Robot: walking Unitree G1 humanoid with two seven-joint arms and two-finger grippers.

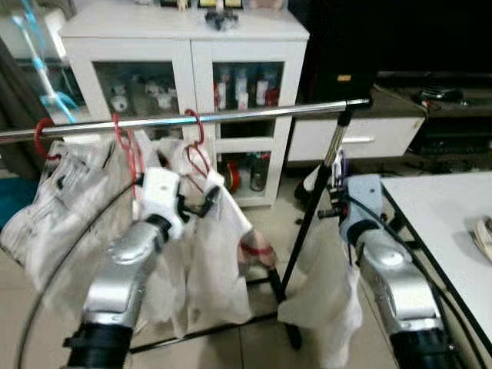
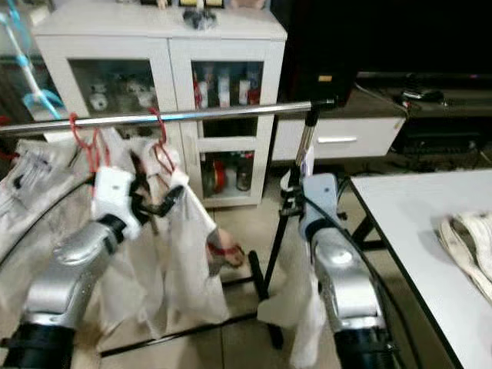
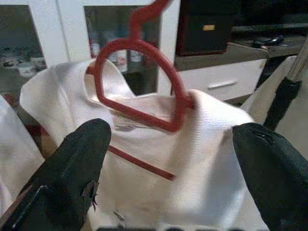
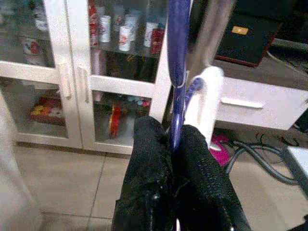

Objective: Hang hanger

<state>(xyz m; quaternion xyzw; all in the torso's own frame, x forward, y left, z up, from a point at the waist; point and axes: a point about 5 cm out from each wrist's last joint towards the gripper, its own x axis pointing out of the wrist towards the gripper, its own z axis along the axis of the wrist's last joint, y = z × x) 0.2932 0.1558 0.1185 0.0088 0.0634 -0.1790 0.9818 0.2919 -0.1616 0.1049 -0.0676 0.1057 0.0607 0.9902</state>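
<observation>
A chrome rail (image 1: 254, 115) crosses the scene with several red hangers on it, each carrying a white garment. My left gripper (image 1: 198, 201) is open just in front of the rightmost red hanger (image 3: 139, 48) and its white garment (image 3: 202, 159), with the fingers (image 3: 82, 159) spread wide and touching nothing. My right gripper (image 4: 174, 134) is shut on the neck of a blue hanger (image 4: 177, 57). It holds the hanger below the rail's right end, beside the rack's post (image 1: 315, 200). A white garment (image 1: 327, 284) hangs down from this blue hanger.
A white cabinet with glass doors (image 1: 184, 38) stands behind the rack. A white table (image 1: 446, 223) with a light bundle (image 1: 484, 238) on it is at my right. More garments (image 1: 61, 200) hang at the rail's left. A dark TV unit (image 1: 400, 92) is at the back right.
</observation>
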